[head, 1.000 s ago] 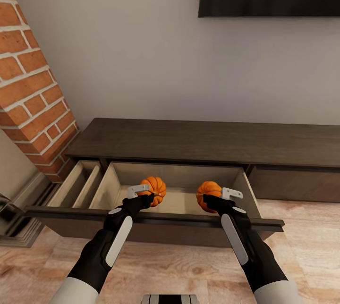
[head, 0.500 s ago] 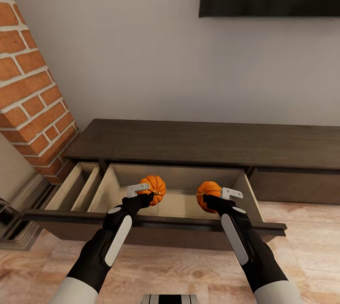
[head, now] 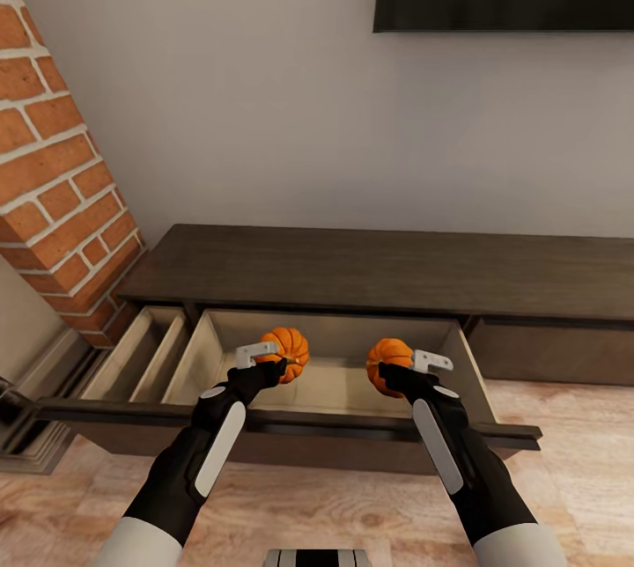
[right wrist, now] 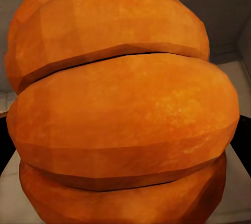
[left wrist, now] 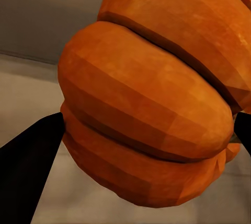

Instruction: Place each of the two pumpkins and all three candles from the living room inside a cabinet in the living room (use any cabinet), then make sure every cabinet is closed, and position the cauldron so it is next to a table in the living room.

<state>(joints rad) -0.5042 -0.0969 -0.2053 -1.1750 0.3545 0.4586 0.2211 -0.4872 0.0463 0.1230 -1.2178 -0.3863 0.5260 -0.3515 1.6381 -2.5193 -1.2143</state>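
Dark low cabinet [head: 370, 266] stands on wooden floor [head: 563, 452], drawer open.

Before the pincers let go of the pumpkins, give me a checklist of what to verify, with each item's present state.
1. Left pincer shut on left pumpkin: ok.
2. Right pincer shut on right pumpkin: ok.
3. Drawer of the cabinet pulled open: ok.
4. Both pumpkins over the drawer's beige interior, past its front: ok.
5. Pumpkins apart from each other: ok.
6. Pumpkins resting on the drawer floor: cannot tell.
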